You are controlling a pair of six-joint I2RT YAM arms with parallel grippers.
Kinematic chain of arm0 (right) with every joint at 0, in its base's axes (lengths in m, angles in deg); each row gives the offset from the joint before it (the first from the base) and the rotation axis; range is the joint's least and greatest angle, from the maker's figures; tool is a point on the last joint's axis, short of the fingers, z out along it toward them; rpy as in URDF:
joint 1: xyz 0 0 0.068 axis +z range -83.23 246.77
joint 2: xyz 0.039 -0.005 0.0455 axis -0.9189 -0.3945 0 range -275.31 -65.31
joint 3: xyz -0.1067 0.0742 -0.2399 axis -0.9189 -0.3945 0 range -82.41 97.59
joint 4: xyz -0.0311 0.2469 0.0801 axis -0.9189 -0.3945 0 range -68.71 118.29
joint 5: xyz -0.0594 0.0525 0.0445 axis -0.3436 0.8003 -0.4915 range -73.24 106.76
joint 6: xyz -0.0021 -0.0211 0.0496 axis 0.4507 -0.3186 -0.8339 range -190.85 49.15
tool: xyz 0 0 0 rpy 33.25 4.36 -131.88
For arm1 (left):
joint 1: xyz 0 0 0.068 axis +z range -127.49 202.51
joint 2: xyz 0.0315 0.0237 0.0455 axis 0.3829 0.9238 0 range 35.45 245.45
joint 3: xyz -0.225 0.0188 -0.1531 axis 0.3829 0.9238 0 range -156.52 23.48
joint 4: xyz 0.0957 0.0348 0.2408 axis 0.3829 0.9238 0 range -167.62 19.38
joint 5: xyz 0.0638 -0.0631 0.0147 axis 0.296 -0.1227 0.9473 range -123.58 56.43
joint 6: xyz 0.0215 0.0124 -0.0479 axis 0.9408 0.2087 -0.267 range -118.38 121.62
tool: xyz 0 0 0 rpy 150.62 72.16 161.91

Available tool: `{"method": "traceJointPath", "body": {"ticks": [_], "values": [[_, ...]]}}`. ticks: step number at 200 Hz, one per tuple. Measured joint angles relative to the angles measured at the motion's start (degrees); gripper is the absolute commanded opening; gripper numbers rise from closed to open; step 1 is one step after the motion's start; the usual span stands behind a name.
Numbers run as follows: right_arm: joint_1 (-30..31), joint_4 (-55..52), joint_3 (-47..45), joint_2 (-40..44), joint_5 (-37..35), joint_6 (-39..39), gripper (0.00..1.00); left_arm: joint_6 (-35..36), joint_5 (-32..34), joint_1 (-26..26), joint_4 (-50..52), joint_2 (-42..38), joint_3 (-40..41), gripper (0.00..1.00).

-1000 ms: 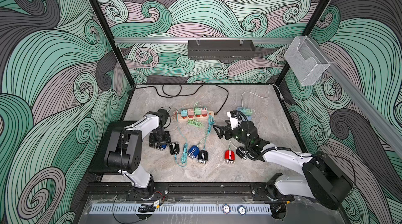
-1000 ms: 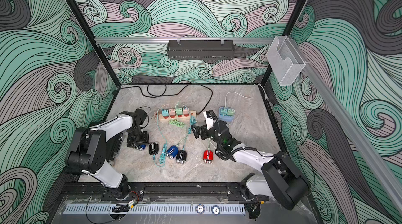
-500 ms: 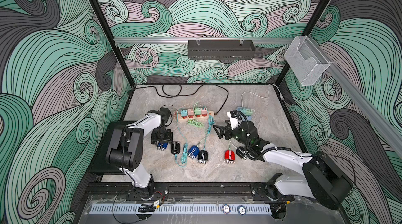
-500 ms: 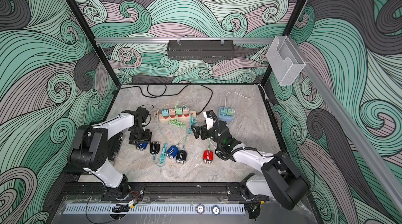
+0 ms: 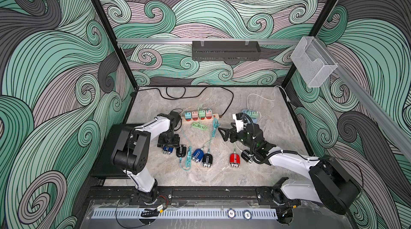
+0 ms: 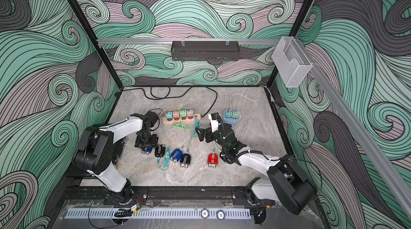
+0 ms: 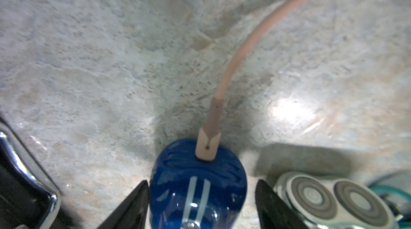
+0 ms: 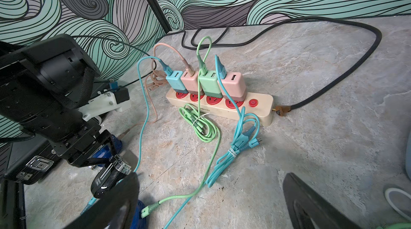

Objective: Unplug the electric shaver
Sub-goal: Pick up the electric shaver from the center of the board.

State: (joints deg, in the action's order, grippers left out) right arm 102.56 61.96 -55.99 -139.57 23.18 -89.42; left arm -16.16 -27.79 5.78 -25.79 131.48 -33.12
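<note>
The left gripper (image 7: 201, 185) had shifted slightly; its open fingers (image 7: 133, 203) flanked the blue shaver (image 7: 175, 165) on the table (image 7: 89, 61), one pad not touching. A square squeeze looked needed before the open, empty right gripper (image 5: 225, 134) pulled the pink plug (image 7: 208, 143) straight out

Both top views look steeply down from high over the front edge of the table (image 5: 222, 176), sharing nearly the whole scene. The left wrist camera hangs close above a blue shaver (image 7: 198, 185); the right wrist camera looks low across toward the power strip (image 8: 263, 105).
</note>
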Motion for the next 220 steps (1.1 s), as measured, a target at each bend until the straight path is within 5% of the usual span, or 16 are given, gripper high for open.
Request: {"method": "traceJointPath", "body": {"ticks": [86,163,220], "values": [[0.0,-0.4,0.0,1.0,0.0,-1.9,0.95,-4.3,-0.5,-2.2,-0.3,-2.1,1.0,0.50],[1.8,-12.9,5.5,5.9,6.1,-7.6,0.77,-14.9,-1.8,-4.3,-3.8,-23.5,10.8,0.46],[11.3,-22.7,8.2,7.6,0.2,-12.9,0.75,-16.2,-7.1,-4.7,-9.9,-36.2,16.4,0.44]]}}
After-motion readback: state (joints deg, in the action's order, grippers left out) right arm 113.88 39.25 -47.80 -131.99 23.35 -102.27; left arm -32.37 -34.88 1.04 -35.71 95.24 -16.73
